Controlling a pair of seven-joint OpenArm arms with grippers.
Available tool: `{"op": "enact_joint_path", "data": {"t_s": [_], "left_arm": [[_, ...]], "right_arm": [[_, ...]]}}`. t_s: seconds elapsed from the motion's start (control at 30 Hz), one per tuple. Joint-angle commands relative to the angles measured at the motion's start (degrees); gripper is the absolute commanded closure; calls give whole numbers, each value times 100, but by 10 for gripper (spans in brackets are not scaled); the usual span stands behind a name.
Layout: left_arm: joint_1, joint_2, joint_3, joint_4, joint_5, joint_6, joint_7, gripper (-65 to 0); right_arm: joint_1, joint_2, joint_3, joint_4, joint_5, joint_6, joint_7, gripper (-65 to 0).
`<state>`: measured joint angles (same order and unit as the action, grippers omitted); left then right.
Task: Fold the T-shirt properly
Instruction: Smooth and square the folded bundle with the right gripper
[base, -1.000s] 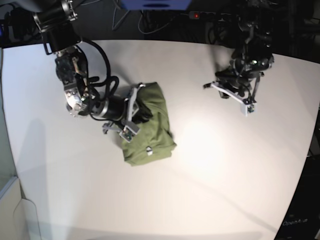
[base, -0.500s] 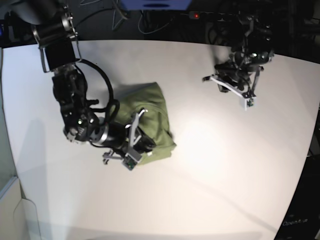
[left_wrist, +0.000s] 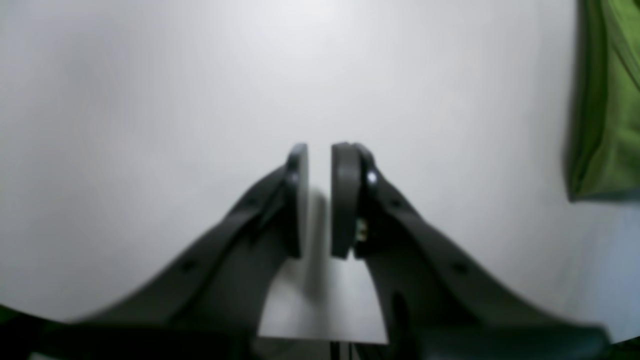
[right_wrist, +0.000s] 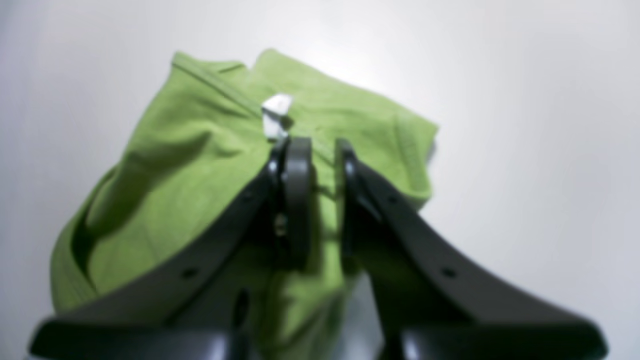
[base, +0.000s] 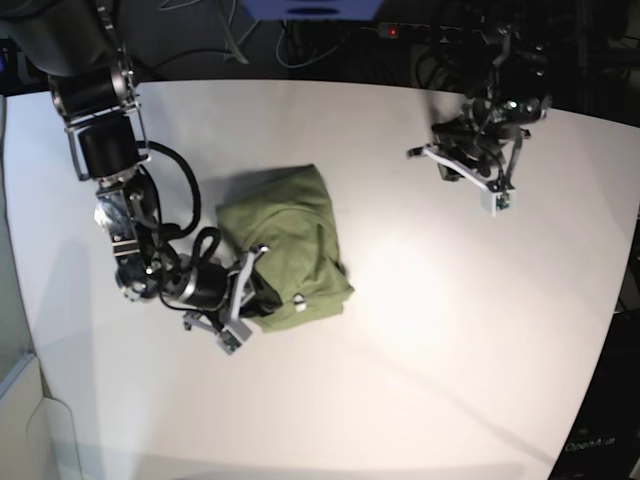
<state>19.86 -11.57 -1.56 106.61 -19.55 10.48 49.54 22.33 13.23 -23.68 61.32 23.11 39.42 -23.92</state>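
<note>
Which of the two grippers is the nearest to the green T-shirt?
The right gripper: its fingers are over the T-shirt, while the left gripper is over bare table.

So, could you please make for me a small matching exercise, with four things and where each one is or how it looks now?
1. T-shirt
2. Tag
3. Left gripper
4. Right gripper

A. Small and white
B. Away from the cloth, jaws a little apart over bare table
C. Green and wrinkled, not neatly folded
D. At the cloth, jaws a little apart, near the white piece

Pairs: 1-C, 2-A, 3-B, 4-D
</note>
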Motion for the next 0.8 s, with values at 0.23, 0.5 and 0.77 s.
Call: {"op": "enact_joint_path", "data": {"t_s": [0.23,0.5,0.77], "left_arm": [[23,-51,-15,113,-1,-15,-88,-78],[85,-51,-15,113,25,-15,-88,-78],[155,-51,-15,113,25,-15,-114,-78]], "right_arm": [[286,17,17,-923,58,58,876,-67],[330,26,43,-1389,58,58,1183,-67],[277,123,368,-1398,67,58,1183,-67]]}}
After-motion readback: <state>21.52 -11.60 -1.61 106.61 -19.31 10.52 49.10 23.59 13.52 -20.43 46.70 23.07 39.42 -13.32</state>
